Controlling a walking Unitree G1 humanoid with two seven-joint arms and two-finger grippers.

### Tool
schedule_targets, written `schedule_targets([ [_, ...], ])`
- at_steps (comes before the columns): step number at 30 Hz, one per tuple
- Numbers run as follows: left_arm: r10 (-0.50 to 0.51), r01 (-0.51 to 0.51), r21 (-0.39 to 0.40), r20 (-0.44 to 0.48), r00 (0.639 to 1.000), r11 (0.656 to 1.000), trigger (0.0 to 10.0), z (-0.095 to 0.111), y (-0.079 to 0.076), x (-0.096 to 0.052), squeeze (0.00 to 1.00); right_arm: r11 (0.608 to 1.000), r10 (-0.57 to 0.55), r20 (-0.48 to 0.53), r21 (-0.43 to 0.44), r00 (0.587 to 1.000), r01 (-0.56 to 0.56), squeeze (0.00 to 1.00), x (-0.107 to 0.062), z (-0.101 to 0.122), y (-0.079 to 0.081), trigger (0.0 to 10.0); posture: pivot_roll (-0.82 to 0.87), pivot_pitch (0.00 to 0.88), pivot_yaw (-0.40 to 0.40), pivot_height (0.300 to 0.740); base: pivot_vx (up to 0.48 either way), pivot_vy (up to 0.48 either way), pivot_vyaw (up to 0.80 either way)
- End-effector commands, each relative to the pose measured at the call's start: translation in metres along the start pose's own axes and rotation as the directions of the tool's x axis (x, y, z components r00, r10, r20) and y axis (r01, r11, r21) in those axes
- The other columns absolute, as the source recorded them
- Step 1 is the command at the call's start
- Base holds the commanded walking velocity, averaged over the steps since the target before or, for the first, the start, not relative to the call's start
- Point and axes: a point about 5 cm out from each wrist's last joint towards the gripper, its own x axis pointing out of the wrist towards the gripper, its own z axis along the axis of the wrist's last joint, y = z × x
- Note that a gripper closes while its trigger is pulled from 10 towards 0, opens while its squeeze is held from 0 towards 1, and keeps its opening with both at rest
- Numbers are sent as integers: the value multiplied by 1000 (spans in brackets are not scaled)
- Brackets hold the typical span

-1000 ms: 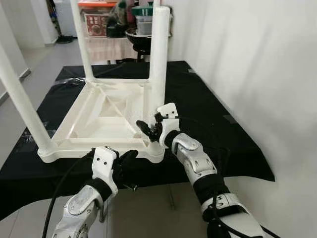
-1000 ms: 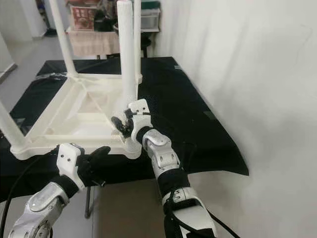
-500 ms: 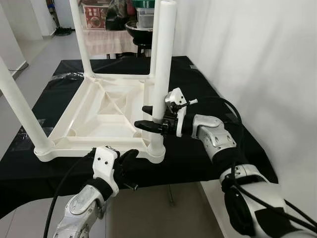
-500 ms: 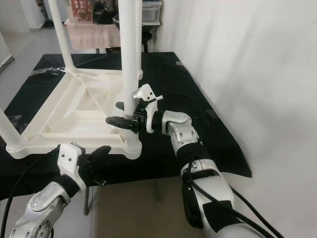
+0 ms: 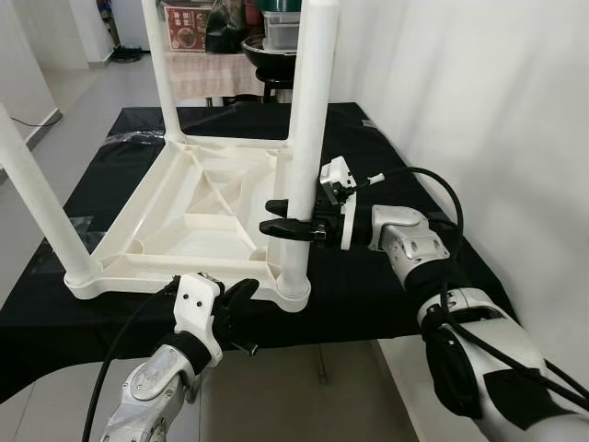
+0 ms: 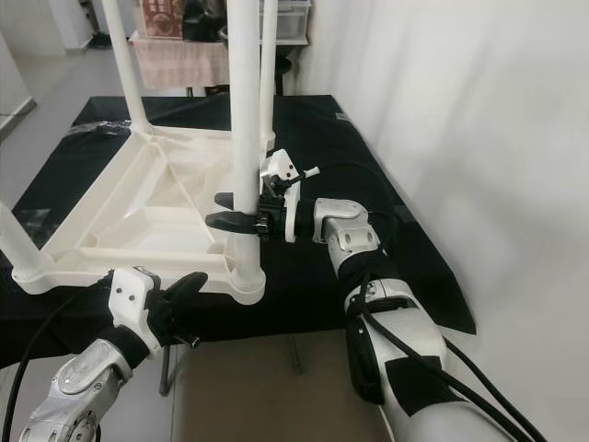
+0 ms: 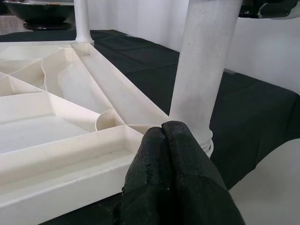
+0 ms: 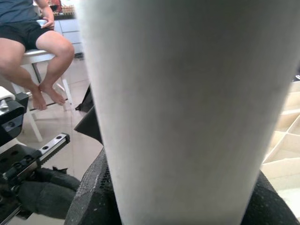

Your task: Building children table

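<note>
The upturned white children's table (image 5: 193,216) lies on the black-covered table (image 5: 386,276), filling the centre of the left eye view, legs pointing up. The right pincer (image 5: 276,216) comes in from the right of the frame and pinches the near leg (image 5: 308,120) partway up, one finger on each side. The left pincer (image 5: 241,296), fingers pressed together and holding nothing, sits at the lower centre, just below the tabletop's near edge.

The leg's socket (image 5: 293,287) sits right at the black table's front edge. If the right pincer pushes or twists sideways rather than straight down, the leg could seat crooked, or the whole frame could slide off the edge. A person's legs (image 8: 40,56) show in the right wrist view's upper left.
</note>
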Motion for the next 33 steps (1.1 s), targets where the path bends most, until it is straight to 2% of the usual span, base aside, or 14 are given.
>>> schedule_targets([
  [1,-6,6,2,-5,1000,1000,10000,0,-2,-1,0,997,-78,10,11,997,78,0,0,-8,-2,0,70,0,-73,740,0,0,0],
  [4,-4,4,2,-3,1000,1000,10000,1,-1,-1,0,949,-311,-31,38,950,313,0,3,-29,-4,0,66,0,-73,740,0,0,0],
  [6,-3,3,2,-3,1000,1000,10000,1,-1,-2,0,843,-537,-84,2,840,539,0,5,-45,-4,0,62,0,-70,740,0,0,0],
  [7,-3,3,4,-3,1000,1000,10000,2,0,-2,0,697,-711,-84,45,698,716,0,1,-56,-2,0,62,0,-69,740,0,0,0],
  [10,-3,3,6,-3,1000,1000,10000,2,2,-2,0,563,-816,-96,92,570,821,0,-2,-69,14,0,57,0,-55,740,0,0,0],
  [18,-15,15,5,-8,1000,1000,10000,0,4,1,0,670,-738,-41,74,673,739,0,24,-63,22,0,51,0,-51,740,0,0,0],
  [19,-8,8,9,-7,1000,1000,10000,0,5,1,0,661,-749,-21,47,662,749,0,25,-57,19,10000,55,0,-54,740,0,0,0],
  [24,10,-10,12,-2,1000,1000,10000,1,6,1,0,684,-729,16,43,684,728,0,29,-46,20,10000,57,0,-55,740,0,0,0],
  [25,12,-12,12,-2,1000,1000,10000,1,6,1,0,715,-699,35,42,715,697,973,32,-42,22,10000,56,0,-55,740,0,0,0],
  [27,11,-11,11,-2,1000,1000,10000,0,6,1,0,775,-632,71,58,771,630,1000,36,-37,25,10000,54,0,-53,740,0,0,0],
  [30,3,-3,10,-4,1000,1000,10000,0,5,2,0,863,-505,124,60,854,501,1000,40,-27,30,10000,54,0,-51,740,0,0,0],
  [31,0,0,9,-5,1000,1000,10000,0,5,2,0,895,-445,125,38,887,444,729,39,-25,30,10000,56,0,-52,740,0,0,0],
  [32,-2,2,9,-6,1000,1000,10000,0,4,2,0,912,-408,117,11,905,410,106,38,-23,28,10000,56,0,-52,740,0,0,0],
  [33,-2,2,9,-6,1000,1000,10000,0,4,2,0,912,-408,117,11,905,410,106,38,-23,28,10000,56,0,-52,740,0,0,0],
])
